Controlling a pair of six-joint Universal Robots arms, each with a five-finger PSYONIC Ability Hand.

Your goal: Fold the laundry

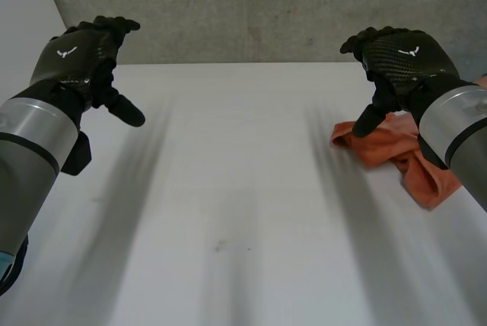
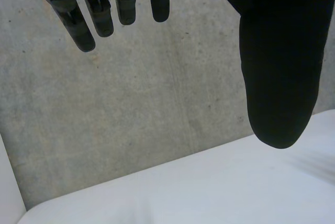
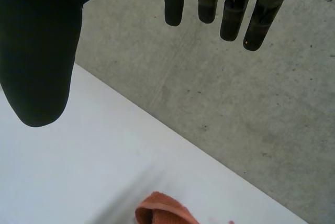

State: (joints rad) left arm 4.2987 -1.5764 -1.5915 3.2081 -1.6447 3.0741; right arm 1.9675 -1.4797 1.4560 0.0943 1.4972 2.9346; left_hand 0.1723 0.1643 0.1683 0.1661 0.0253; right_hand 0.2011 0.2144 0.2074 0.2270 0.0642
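An orange cloth lies crumpled on the white table at the right side, partly hidden behind my right arm. A corner of the orange cloth also lies below my right hand's palm in the right wrist view. My right hand hovers above and just behind the cloth, open, with straight fingers and nothing held. Over the table's left side my left hand is raised, open and empty, its fingers straight and its thumb apart.
A grey concrete wall runs along the table's far edge. A white wall stands at the left.
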